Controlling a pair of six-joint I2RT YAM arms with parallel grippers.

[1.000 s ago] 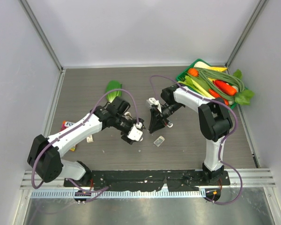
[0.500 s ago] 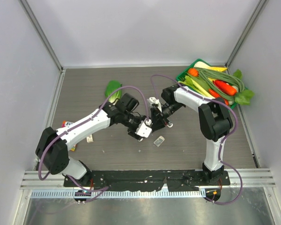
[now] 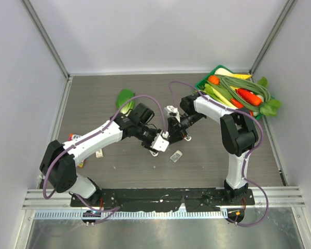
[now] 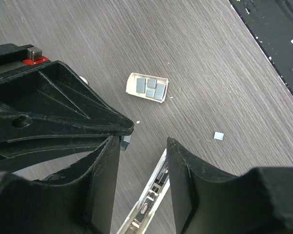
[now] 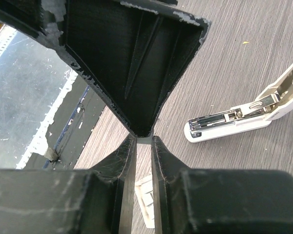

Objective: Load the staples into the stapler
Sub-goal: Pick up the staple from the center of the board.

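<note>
Left pincer [image 4: 142, 146] stands wide and empty over the open stapler [image 4: 151, 196] on the counter [image 4: 224, 73]. Right pincer [image 5: 143, 138] is narrow, pinching a small grey staple strip [image 4: 125, 142]. Staple box [image 4: 147, 88] lies open nearby. Recommendation: steady the stapler and align the strip lengthwise with its channel before release.
</note>
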